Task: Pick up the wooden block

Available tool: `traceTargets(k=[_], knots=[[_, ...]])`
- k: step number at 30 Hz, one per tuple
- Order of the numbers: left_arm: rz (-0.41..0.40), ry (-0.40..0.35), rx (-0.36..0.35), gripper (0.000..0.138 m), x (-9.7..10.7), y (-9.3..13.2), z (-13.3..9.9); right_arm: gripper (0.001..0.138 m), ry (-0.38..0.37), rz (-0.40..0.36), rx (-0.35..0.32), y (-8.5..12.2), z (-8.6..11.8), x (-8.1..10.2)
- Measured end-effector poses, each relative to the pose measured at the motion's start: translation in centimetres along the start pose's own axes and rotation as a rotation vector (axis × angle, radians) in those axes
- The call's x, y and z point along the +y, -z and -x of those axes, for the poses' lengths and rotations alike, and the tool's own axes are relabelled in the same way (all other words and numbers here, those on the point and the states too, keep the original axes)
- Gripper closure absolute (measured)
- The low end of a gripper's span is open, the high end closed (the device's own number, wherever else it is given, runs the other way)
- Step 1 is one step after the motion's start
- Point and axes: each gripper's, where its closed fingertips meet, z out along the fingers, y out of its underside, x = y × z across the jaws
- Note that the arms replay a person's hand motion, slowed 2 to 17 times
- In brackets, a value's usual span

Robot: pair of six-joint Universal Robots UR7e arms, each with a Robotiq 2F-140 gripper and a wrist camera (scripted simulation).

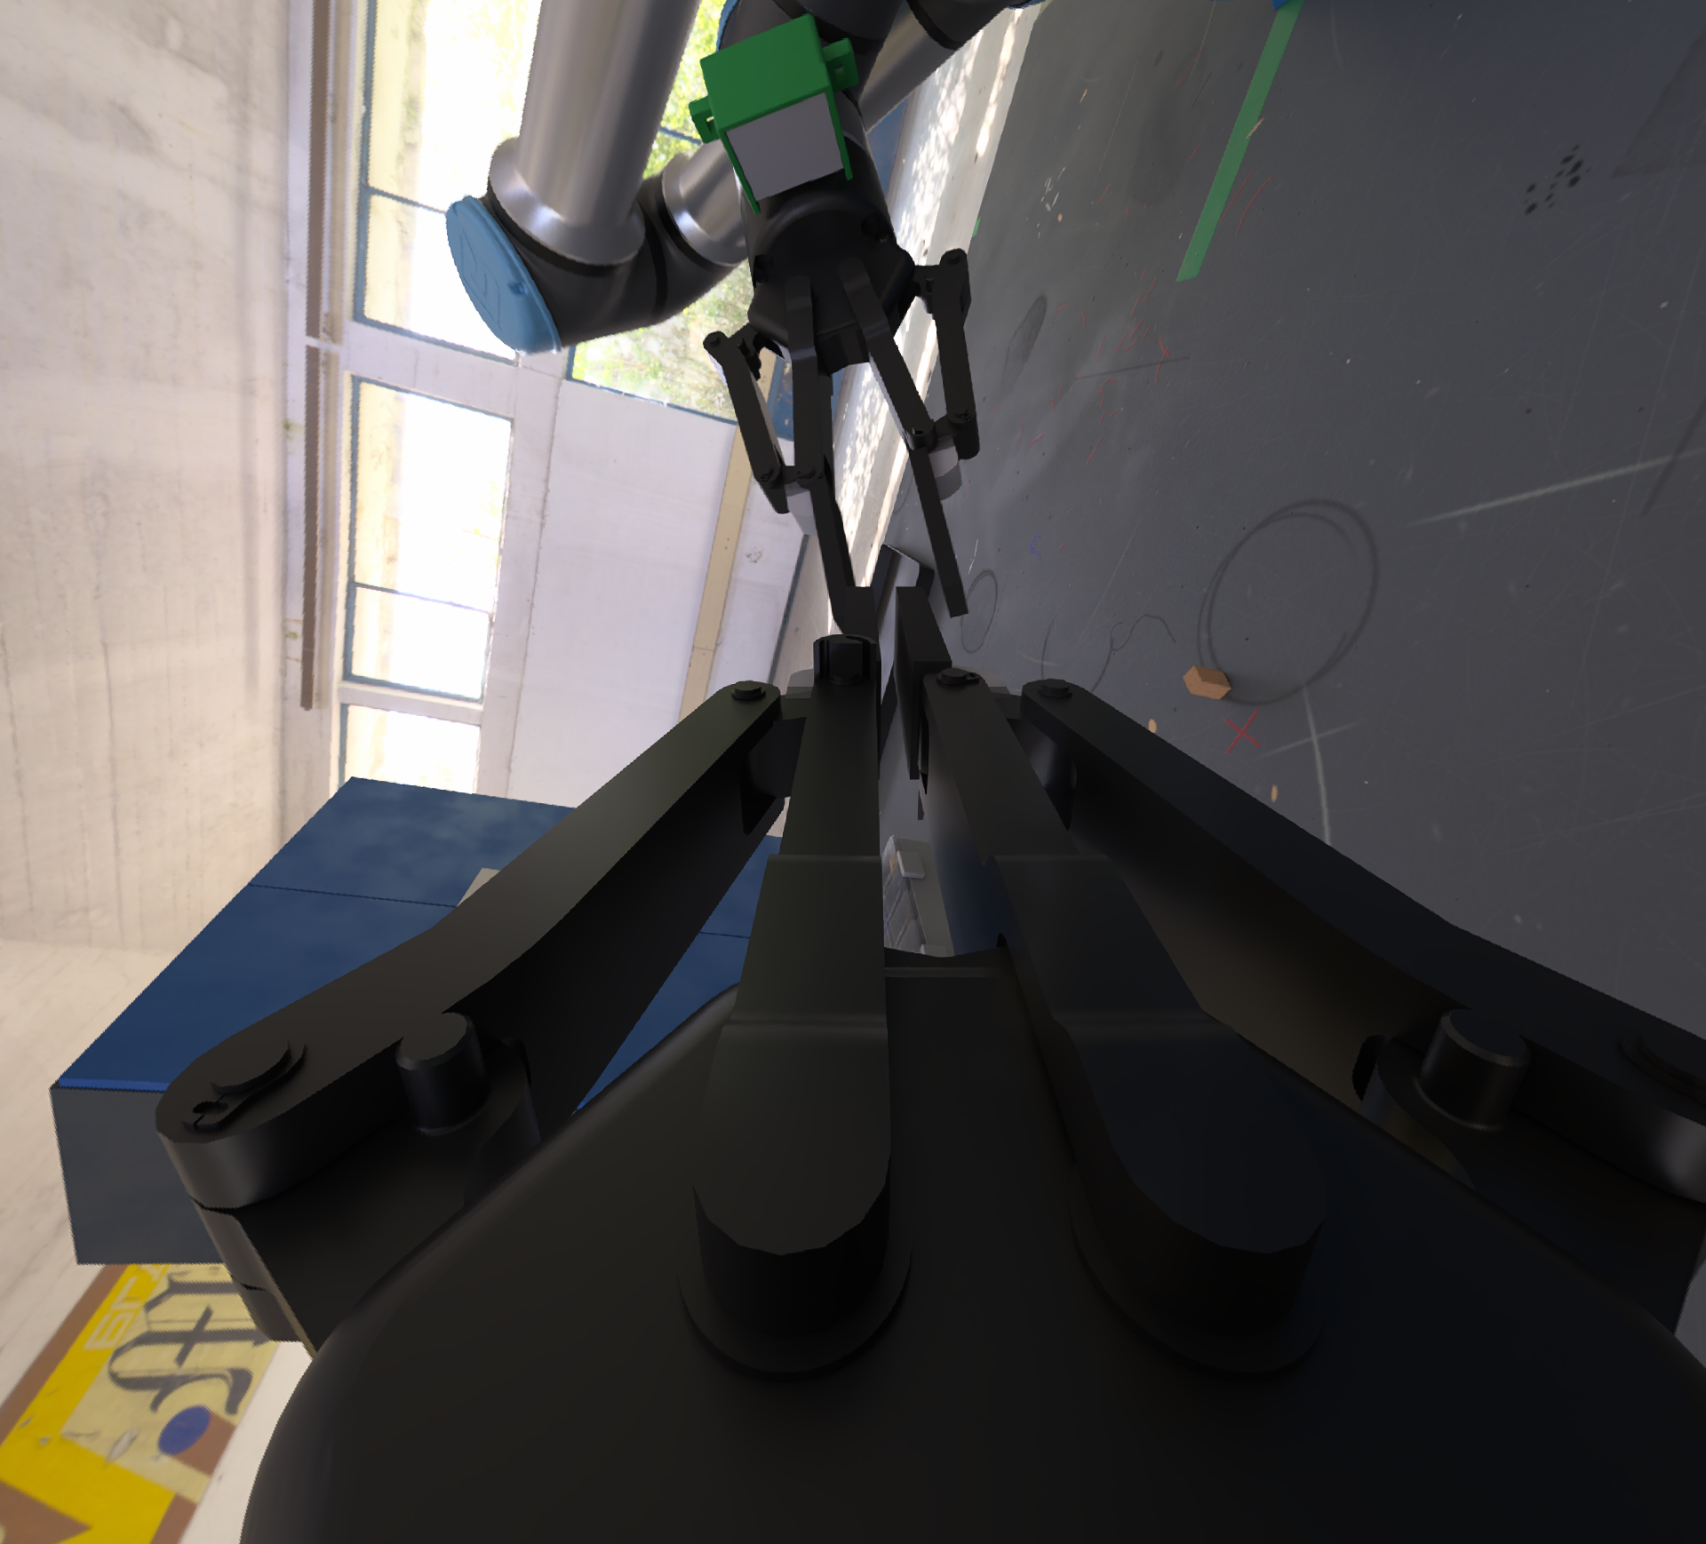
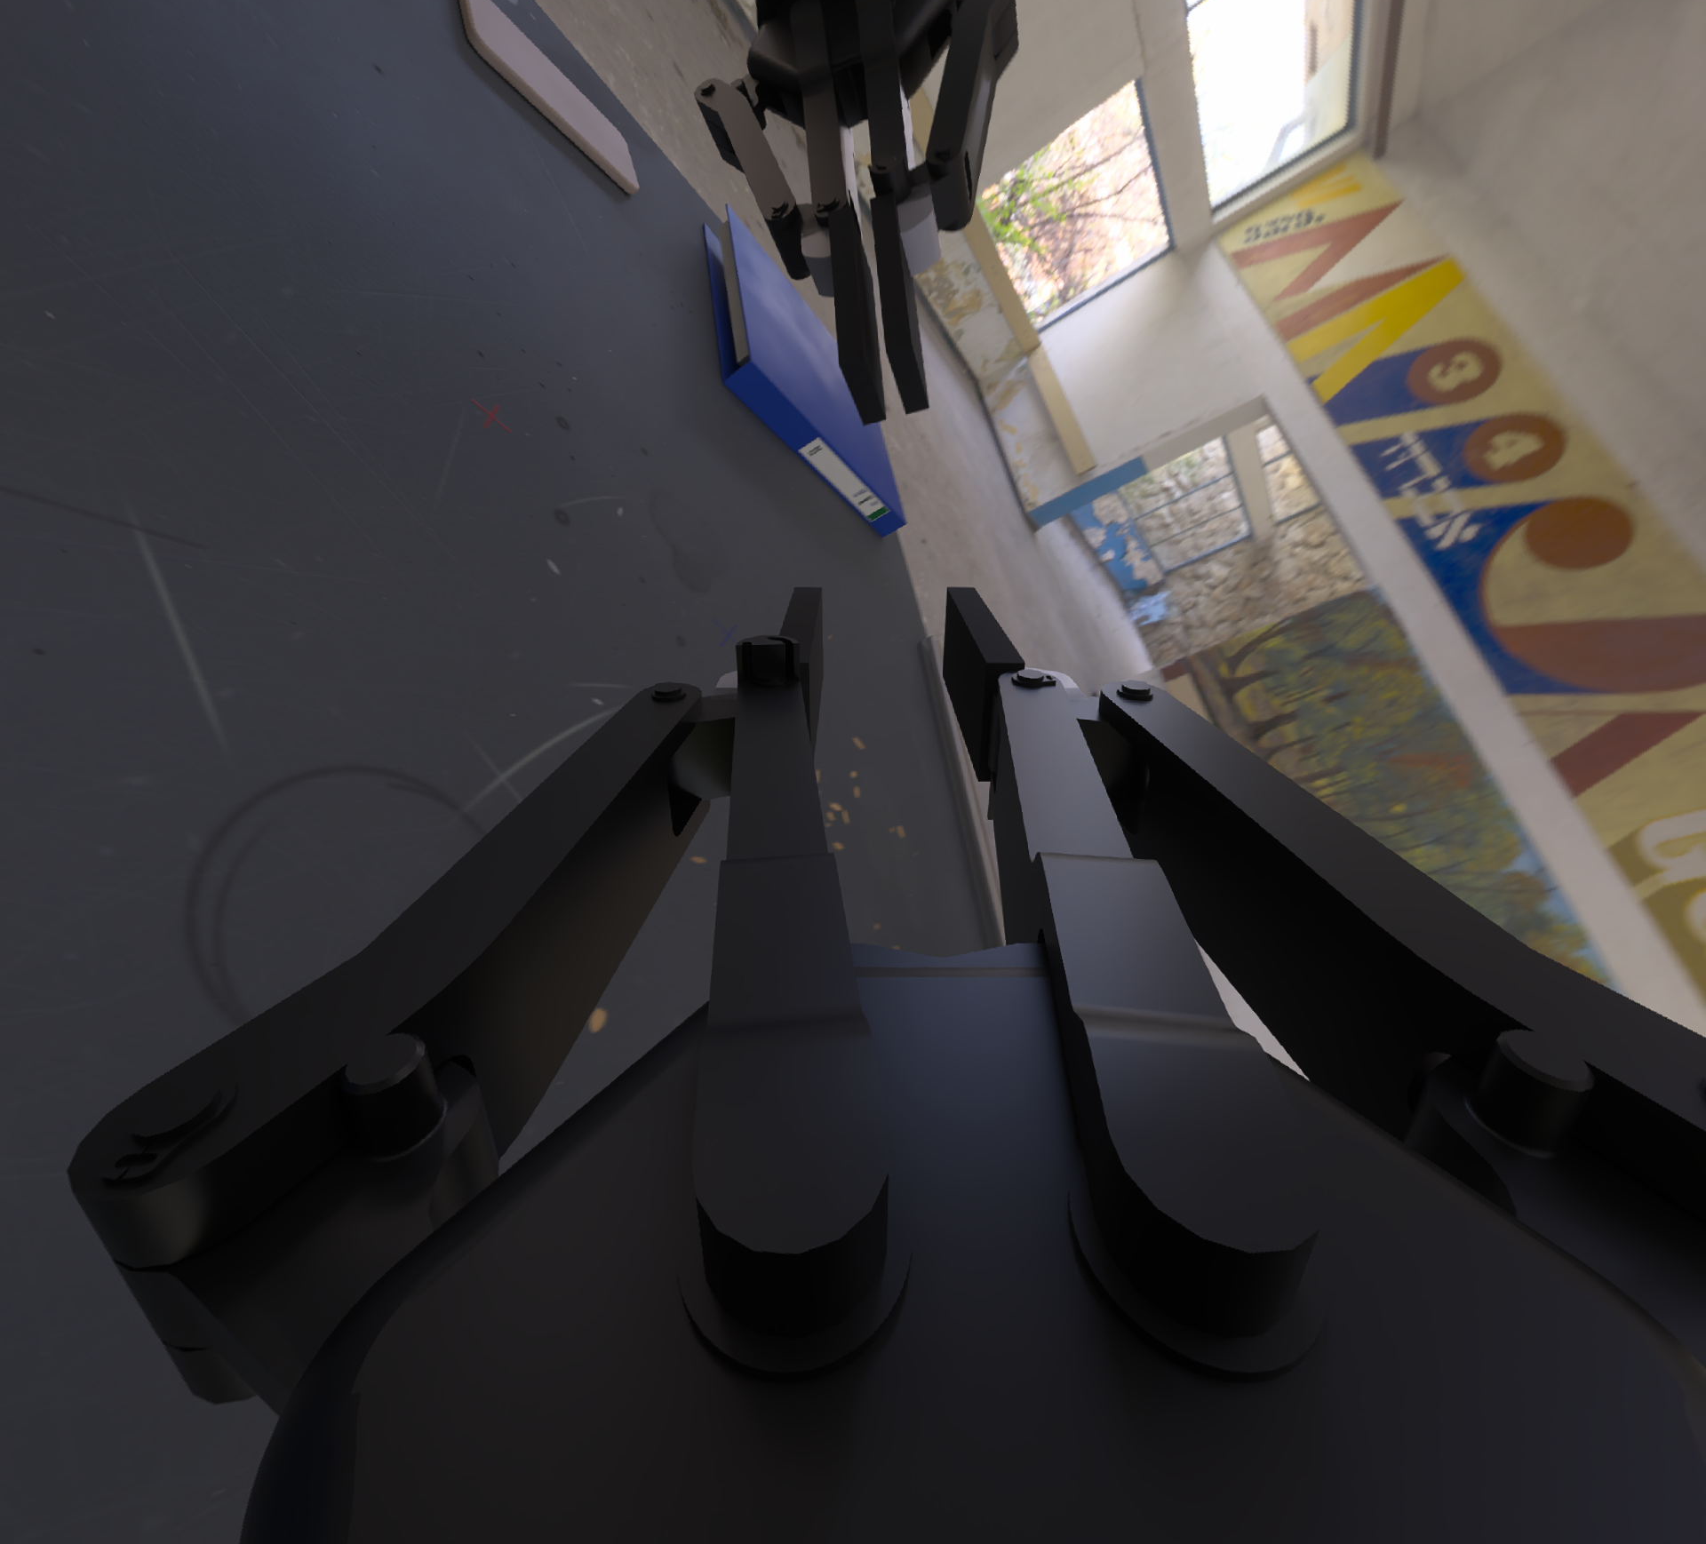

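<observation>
Wooden block [image 1: 1207, 681], a small tan cube-like piece, lies on the dark grey scratched counter [image 1: 1477, 392] in the left wrist view, just beside the rim of a faint dark ring mark and near a small red cross drawn on the surface. Nothing touches it; it sits well apart from both end effectors.

The left end effector [image 1: 891, 623], black with two long fingers, has its fingers drawn nearly together with only a thin gap between them and nothing held there. The block lies off to the side of its fingertips, not between them.

Facing it in the same view is the right end effector [image 1: 909, 600], hanging from a silver and black arm with blue joint caps and a green bracket at its wrist. Its fingers stand parted with nothing between them, and its tips come close to the left one's tips.

In the right wrist view the right end effector [image 2: 882, 632] shows the same moderate gap, empty. Beyond it the left end effector [image 2: 894, 392] hangs over the counter [image 2: 277, 300] with its fingers almost together. Behind that lies a flat blue binder [image 2: 812, 383] with a white label on its spine, and farther off a pale flat rounded board [image 2: 545, 83]. The block does not appear in this view
</observation>
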Motion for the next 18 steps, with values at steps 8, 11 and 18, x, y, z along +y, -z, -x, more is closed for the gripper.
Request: traceTargets(k=[8,11,18], knots=[[0.018,0.033,-0.030,0.132,1.3,0.1,-1.4,0.104,-0.284,0.082,-0.148,-0.2,3.0,3.7],[0.029,0.054,-0.042,0.132,2.1,0.0,-2.4,0.104,-0.353,0.110,-0.184,-0.4,4.3,5.0],[0.075,0.110,-0.067,0.132,4.4,-0.3,-5.1,0.105,-0.469,0.146,-0.238,-0.9,7.0,7.0]])
